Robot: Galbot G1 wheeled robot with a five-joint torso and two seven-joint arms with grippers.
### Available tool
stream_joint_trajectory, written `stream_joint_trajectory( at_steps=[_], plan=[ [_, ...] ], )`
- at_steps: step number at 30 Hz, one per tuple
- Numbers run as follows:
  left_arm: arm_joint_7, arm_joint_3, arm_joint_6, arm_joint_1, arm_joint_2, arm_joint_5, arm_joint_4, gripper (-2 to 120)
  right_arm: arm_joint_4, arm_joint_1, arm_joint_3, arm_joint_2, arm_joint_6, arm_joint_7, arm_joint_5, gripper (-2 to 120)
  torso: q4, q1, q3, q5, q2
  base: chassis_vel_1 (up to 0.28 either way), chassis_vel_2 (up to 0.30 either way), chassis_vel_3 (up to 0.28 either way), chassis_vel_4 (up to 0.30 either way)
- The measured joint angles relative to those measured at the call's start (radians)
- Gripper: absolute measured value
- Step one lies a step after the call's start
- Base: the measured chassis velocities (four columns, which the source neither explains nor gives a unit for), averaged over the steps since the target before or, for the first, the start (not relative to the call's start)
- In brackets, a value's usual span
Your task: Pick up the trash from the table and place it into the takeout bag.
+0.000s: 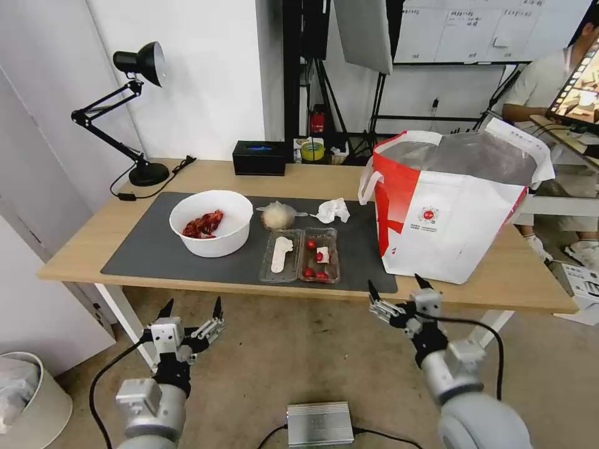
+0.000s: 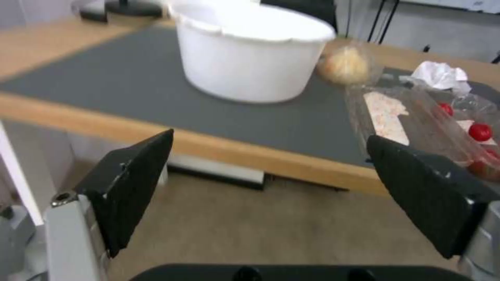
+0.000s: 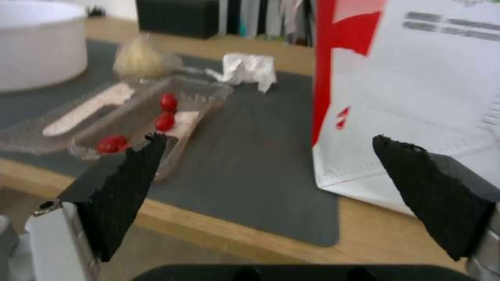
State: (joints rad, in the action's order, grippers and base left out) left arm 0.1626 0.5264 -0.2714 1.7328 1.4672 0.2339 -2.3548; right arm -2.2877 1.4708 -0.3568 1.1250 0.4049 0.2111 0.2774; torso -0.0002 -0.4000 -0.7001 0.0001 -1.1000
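On the dark grey mat [image 1: 156, 249] of the light-wood table [image 1: 93, 243] lies the trash: a white round bowl [image 1: 211, 222] [image 2: 250, 58] with red scraps, a clear hinged tray [image 1: 300, 254] [image 3: 125, 117] with red bits, a crumpled tissue [image 1: 332, 211] [image 3: 247, 70] and a clear bag with a beige lump [image 1: 278, 216] [image 2: 345, 64]. The white-and-red takeout bag [image 1: 455, 209] [image 3: 416, 86] stands open at the table's right. My left gripper [image 1: 191, 307] hangs open below the front edge, before the bowl. My right gripper [image 1: 398, 287] is open at the edge, before the takeout bag's left corner.
A black desk lamp [image 1: 134, 112] and a black box [image 1: 259, 157] sit along the table's back, a tape roll beyond it. A grey metal unit [image 1: 320, 424] lies on the floor between my arms. A white bin [image 1: 28, 399] stands at the lower left.
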Motion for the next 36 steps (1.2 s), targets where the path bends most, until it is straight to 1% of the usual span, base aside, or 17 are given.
stream_joint_trajectory(
  at_steps=[3, 4, 6, 8, 10, 12, 15, 18, 19, 21, 22, 25, 26, 29, 32, 35, 36],
  plan=[
    [0.014, 0.003, -0.009, -0.008, -0.001, 0.058, -0.027, 100, 0.003, -0.086, 0.049, -0.097, 0.105, 0.055, 0.072, 100, 0.0006, 0.000, 0.000, -0.0002, 0.000, 0.000, 0.000, 0.000, 0.000],
    [0.014, 0.003, -0.009, -0.008, -0.001, 0.058, -0.027, 100, 0.003, -0.086, 0.049, -0.097, 0.105, 0.055, 0.072, 100, 0.0006, 0.000, 0.000, -0.0002, 0.000, 0.000, 0.000, 0.000, 0.000],
    [0.036, 0.005, -0.035, -0.022, -0.004, 0.132, -0.060, 100, 0.004, -0.103, 0.060, -0.118, 0.128, 0.067, 0.087, 100, 0.0003, 0.000, 0.000, 0.0000, 0.000, 0.000, 0.000, 0.000, 0.000],
    [0.046, 0.006, -0.045, -0.028, -0.005, 0.159, -0.073, 100, 0.005, -0.104, 0.061, -0.119, 0.130, 0.068, 0.089, 100, 0.0001, 0.000, 0.000, 0.0000, 0.000, 0.000, 0.000, 0.000, 0.000],
    [0.070, 0.008, -0.074, -0.041, -0.009, 0.234, -0.106, 100, 0.005, -0.105, 0.061, -0.120, 0.131, 0.068, 0.089, 100, 0.0001, 0.000, 0.000, 0.0000, 0.000, 0.000, 0.000, 0.000, 0.000],
    [0.080, 0.009, -0.086, -0.048, -0.010, 0.270, -0.123, 100, 0.005, -0.105, 0.061, -0.119, 0.131, 0.068, 0.089, 100, 0.0001, 0.000, 0.000, 0.0001, 0.000, 0.000, 0.000, 0.000, 0.000],
    [0.084, 0.009, -0.091, -0.050, -0.011, 0.283, -0.128, 100, 0.005, -0.109, 0.063, -0.123, 0.129, 0.069, 0.094, 100, 0.0001, 0.000, 0.000, -0.0001, 0.000, 0.000, 0.000, 0.000, 0.000],
    [0.087, 0.009, -0.092, -0.051, -0.011, 0.289, -0.129, 100, 0.002, -0.115, 0.056, -0.124, 0.040, 0.044, 0.104, 100, 0.0001, 0.000, 0.000, -0.0001, 0.000, 0.000, 0.000, 0.000, 0.000],
    [0.087, 0.009, -0.092, -0.051, -0.011, 0.289, -0.129, 100, 0.002, -0.115, 0.056, -0.124, 0.040, 0.044, 0.104, 100, 0.0001, 0.000, 0.000, -0.0001, 0.000, 0.000, 0.000, 0.000, 0.000],
    [0.096, 0.004, -0.094, -0.056, -0.010, 0.327, -0.130, 100, -0.002, -0.120, 0.047, -0.123, -0.044, 0.018, 0.111, 100, 0.0002, 0.000, 0.000, -0.0001, 0.000, 0.000, 0.000, 0.000, 0.000],
    [0.096, 0.004, -0.094, -0.056, -0.010, 0.327, -0.130, 100, -0.002, -0.120, 0.047, -0.123, -0.044, 0.018, 0.111, 100, 0.0002, 0.000, 0.000, -0.0001, 0.000, 0.000, 0.000, 0.000, 0.000],
    [0.121, -0.012, -0.095, -0.067, -0.002, 0.437, -0.129, 100, -0.013, -0.120, 0.021, -0.123, -0.155, -0.013, 0.121, 100, 0.0005, 0.000, 0.000, -0.0001, 0.000, 0.000, 0.000, 0.000, 0.000],
    [0.121, -0.012, -0.095, -0.067, -0.002, 0.437, -0.129, 100, -0.013, -0.120, 0.021, -0.123, -0.155, -0.013, 0.121, 100, 0.0005, 0.000, 0.000, -0.0001, 0.000, 0.000, 0.000, 0.000, 0.000],
    [0.141, -0.027, -0.095, -0.077, 0.004, 0.532, -0.124, 100, -0.020, -0.108, 0.004, -0.122, -0.186, -0.021, 0.122, 100, 0.0001, 0.000, 0.000, 0.0000, 0.000, 0.000, 0.000, 0.000, 0.000],
    [0.150, -0.033, -0.095, -0.081, 0.006, 0.572, -0.123, 100, -0.019, -0.107, 0.003, -0.121, -0.188, -0.022, 0.122, 100, 0.0002, 0.000, 0.000, -0.0001, 0.000, 0.000, 0.000, 0.000, 0.000],
    [0.176, -0.051, -0.095, -0.094, 0.015, 0.695, -0.118, 100, -0.006, -0.108, 0.006, -0.120, -0.189, -0.023, 0.120, 100, 0.0002, 0.000, 0.000, -0.0001, 0.000, 0.000, 0.000, 0.000, 0.000],
    [0.176, -0.051, -0.095, -0.094, 0.015, 0.695, -0.118, 100, -0.006, -0.108, 0.006, -0.120, -0.189, -0.023, 0.120, 100, 0.0002, 0.000, 0.000, -0.0001, 0.000, 0.000, 0.000, 0.000, 0.000]
  ],
)
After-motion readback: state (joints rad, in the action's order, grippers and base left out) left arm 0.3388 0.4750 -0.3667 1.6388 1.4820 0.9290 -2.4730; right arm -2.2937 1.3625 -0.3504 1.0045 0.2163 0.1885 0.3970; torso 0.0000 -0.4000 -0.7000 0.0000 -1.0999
